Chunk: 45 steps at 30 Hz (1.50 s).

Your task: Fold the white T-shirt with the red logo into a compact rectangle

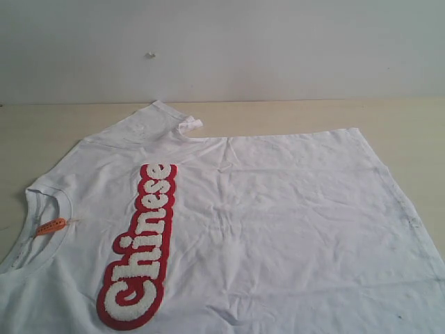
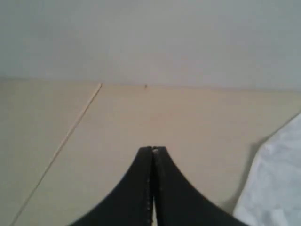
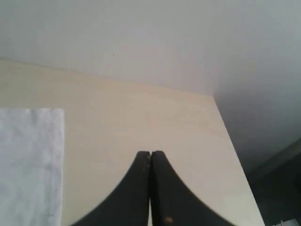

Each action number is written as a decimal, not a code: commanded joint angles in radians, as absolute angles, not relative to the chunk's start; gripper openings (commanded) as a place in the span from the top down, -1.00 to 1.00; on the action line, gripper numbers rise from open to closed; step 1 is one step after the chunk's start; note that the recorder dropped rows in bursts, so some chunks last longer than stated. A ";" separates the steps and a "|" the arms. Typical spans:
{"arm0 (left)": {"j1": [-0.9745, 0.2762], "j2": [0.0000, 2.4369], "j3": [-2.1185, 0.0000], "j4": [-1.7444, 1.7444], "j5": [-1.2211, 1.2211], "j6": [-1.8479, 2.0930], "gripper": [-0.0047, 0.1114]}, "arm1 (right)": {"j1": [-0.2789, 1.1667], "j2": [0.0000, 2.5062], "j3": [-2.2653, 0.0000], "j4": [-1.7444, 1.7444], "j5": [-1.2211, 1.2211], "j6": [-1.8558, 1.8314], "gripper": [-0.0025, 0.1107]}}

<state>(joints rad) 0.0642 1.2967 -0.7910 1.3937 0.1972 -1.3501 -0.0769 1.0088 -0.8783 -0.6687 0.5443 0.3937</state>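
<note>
Across the table [image 1: 389,118] the white T-shirt with the red logo [image 1: 278,229] lies flat, unfolded, ready for folding. Both my left gripper [image 2: 153,149] and right gripper [image 3: 150,153] hover clenched, empty, beside its edges.

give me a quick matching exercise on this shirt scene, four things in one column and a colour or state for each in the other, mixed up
Things:
1. neck tag
2. logo outline
3. left gripper
4. white T-shirt

Colours or states:
A. spread open on the table
B. shut, holding nothing
C. orange
D. red

Pairs: 1-C, 2-D, 3-B, 4-A
</note>
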 commanded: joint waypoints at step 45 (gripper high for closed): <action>-0.109 1.700 -1.129 -0.109 0.931 1.375 -0.89 | -0.081 1.505 -1.126 0.110 1.088 -1.176 -0.60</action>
<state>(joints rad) -0.1172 1.6577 -1.0533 -0.1033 0.8106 1.4085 -0.0769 1.4575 -1.0429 0.0911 0.9170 -1.1107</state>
